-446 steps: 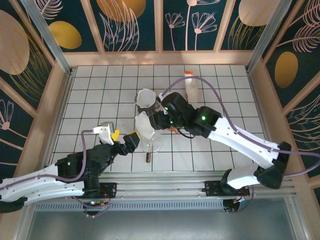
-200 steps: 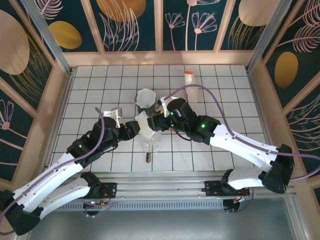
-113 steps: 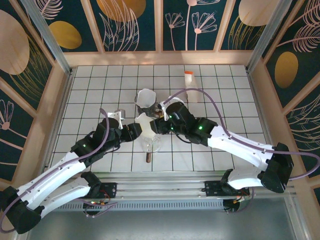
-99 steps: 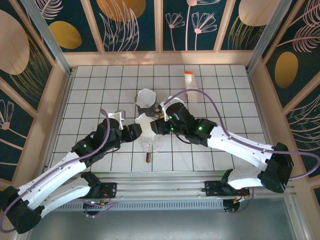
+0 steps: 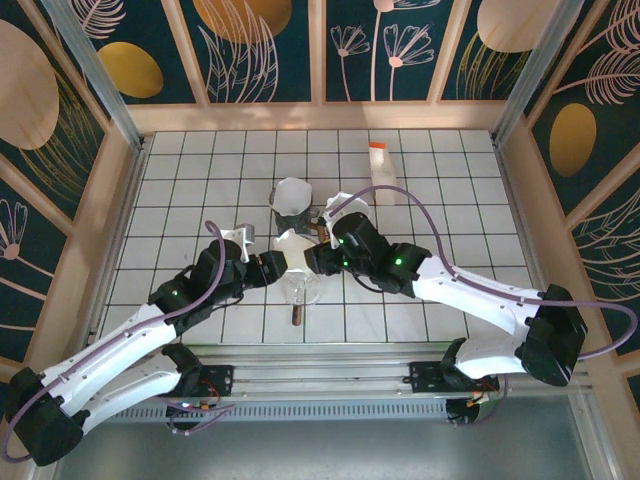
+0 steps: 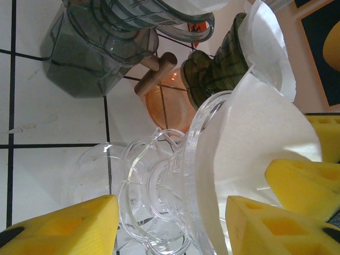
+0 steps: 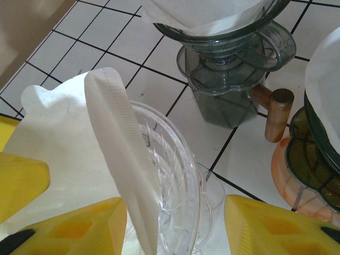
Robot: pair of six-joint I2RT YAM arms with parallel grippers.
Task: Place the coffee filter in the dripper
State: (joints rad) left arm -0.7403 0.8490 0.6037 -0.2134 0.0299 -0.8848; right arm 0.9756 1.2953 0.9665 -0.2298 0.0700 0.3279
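Bracketing the clear dripper (image 6: pixel 159 186), apparently to steady it, the left end effector (image 6: pixel 171 208) may be gripping; I cannot tell. The right end effector (image 7: pixel 175 212) stands wide around the tilted, half-seated coffee filter (image 7: pixel 64 133).

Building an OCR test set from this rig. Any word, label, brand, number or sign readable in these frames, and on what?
No readable text in any view.
Bottle at the back of the table: too small to tell whether it has a label.
Coffee filter: plain white, no print.
Clear dripper: moulded ribs, no lettering.
Dark dripper: no visible markings.
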